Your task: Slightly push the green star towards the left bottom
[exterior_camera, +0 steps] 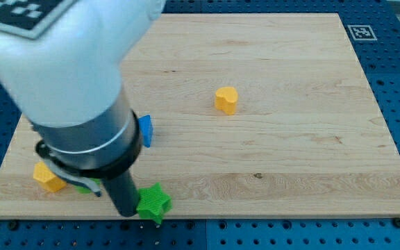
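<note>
There is no claw on this arm to be open or shut, only a dark rod that holds nothing, and my tip [126,212] stands just at the view's left of the green star [153,203], seemingly touching it. Taking that star as landmark: the wooden desk [290,160] spreads mostly above and to the right of it, the star itself lying at the desk's bottom edge, left of centre. A yellow block [226,100] sits well apart, up and to the right; a blue block [145,130] is near, above it and partly hidden; another yellow block [48,178] lies to its left. With the star so low already, I judge the push largely done.
</note>
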